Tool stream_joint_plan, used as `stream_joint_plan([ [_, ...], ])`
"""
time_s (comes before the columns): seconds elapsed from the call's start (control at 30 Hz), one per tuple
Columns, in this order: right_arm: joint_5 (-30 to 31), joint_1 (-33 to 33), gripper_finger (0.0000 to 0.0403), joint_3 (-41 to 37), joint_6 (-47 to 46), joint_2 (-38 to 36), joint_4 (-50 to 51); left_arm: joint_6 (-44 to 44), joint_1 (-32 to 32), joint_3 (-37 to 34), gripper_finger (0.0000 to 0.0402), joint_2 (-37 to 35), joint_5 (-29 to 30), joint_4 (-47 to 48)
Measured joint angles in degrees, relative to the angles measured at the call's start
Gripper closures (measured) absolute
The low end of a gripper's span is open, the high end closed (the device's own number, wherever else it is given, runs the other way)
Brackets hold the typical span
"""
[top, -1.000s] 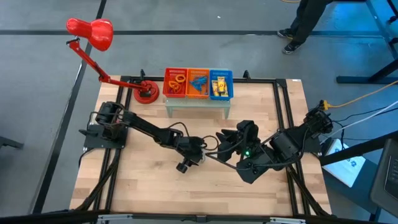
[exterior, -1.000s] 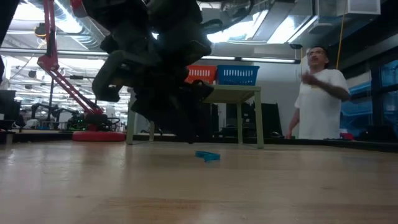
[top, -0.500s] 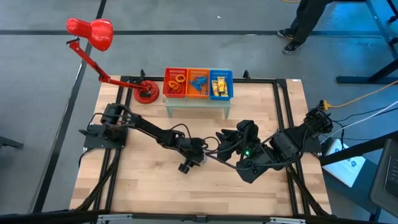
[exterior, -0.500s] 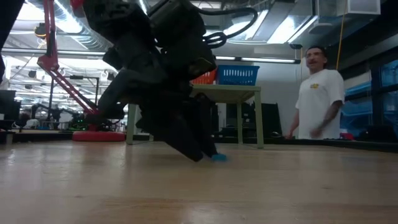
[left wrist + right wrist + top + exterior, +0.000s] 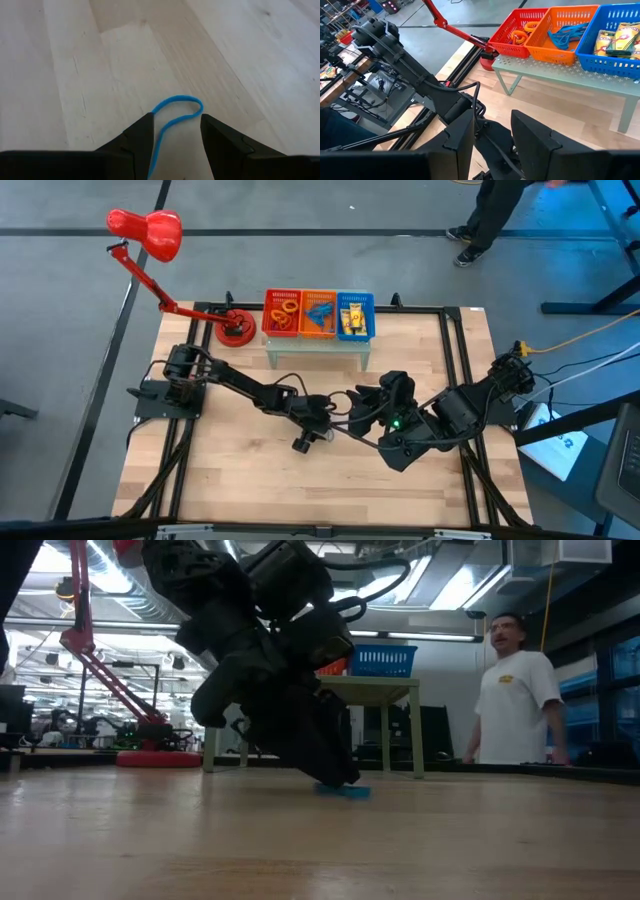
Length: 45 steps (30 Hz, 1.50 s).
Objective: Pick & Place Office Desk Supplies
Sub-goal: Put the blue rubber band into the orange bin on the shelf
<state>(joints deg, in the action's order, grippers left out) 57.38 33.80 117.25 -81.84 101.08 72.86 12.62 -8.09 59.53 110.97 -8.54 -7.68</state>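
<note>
At the far left a red desk lamp (image 5: 145,232) stands by the counter (image 5: 230,470) corner. The left gripper (image 5: 172,131) is down at the counter's middle, its 2 fingers apart on either side of a blue wiry loop (image 5: 172,117) lying flat on the wood; whether they touch it is unclear. Behind, 3 mesh baskets (image 5: 318,315) sit on a small stand, holding more supplies. The right gripper (image 5: 490,131), just beside the left arm, has its fingers apart, empty. A person (image 5: 515,690) stands beyond.
</note>
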Motion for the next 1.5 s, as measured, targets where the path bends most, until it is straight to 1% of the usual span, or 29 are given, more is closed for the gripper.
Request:
stream_joint_plan([
  [0.17, 0.0, -0.02, 0.027, 0.0, 0.0, 0.0, 0.0, 0.0, -0.03, 0.0, 0.0242, 0.06, -0.02, -0.08],
  [0.3, -0.02, -0.02, 0.027, 0.0, 0.0, 0.0, 0.0, -0.17, -0.03, 0.06, 0.0242, 1.53, -0.94, 0.19],
  [0.53, -0.83, 0.0, 0.027, 0.0, -0.21, 0.0, -0.02, -3.68, -0.12, 0.15, 0.0243, 4.47, -1.42, -1.5],
  [0.63, -1.48, 0.0, 0.027, 0.0, -0.2, 0.0, -0.02, -4.42, -0.14, 0.16, 0.0252, 4.67, -1.15, -1.99],
  [0.7, -1.48, 0.0, 0.027, 0.0, -0.17, 0.0, -0.02, -4.79, -0.17, 0.17, 0.0266, 4.74, -0.07, -1.83],
  [0.77, -1.48, 0.0, 0.027, 0.0, 0.0, 0.0, -0.02, -4.98, -0.19, 0.17, 0.0289, 4.77, 0.58, -1.37],
  [0.83, -1.46, 0.0, 0.027, 0.0, 0.14, 0.0, -0.02, -4.96, -0.16, 0.16, 0.0321, 4.82, 0.69, -1.23],
  [0.93, -1.46, 0.0, 0.027, 0.0, 0.23, 0.0, 0.0, -5.07, -0.18, 0.15, 0.0378, 4.86, 0.74, -1.07],
  [0.97, -1.46, 0.0, 0.027, 0.0, 0.28, 0.0, 0.0, -5.43, -0.19, 0.15, 0.0389, 4.86, 0.8, -1.0],
  [1.07, -1.39, 0.0, 0.027, 0.0, 0.44, 0.0, 0.0, -8.45, -0.23, 0.11, 0.0396, 4.83, -0.07, -1.31],
  [1.2, -1.31, 0.0, 0.027, 0.0, 0.45, 0.0, 0.01, -12.84, -0.34, -0.09, 0.0398, 2.76, -2.92, -3.5],
  [1.3, -1.28, -0.01, 0.027, 0.0, 0.47, 0.0, 0.04, -16.06, -0.45, -0.37, 0.0398, -0.18, -4.26, -5.66],
  [1.37, -1.28, 0.0, 0.027, 0.0, 0.85, 0.0, 0.04, -17.6, -0.34, -0.27, 0.0398, -3.59, -2.91, -7.04],
  [1.5, -1.3, 0.0, 0.027, 0.0, 0.9, 0.0, 0.05, -17.39, 0.79, -0.12, 0.0398, -10.49, 3.19, -7.11],
])
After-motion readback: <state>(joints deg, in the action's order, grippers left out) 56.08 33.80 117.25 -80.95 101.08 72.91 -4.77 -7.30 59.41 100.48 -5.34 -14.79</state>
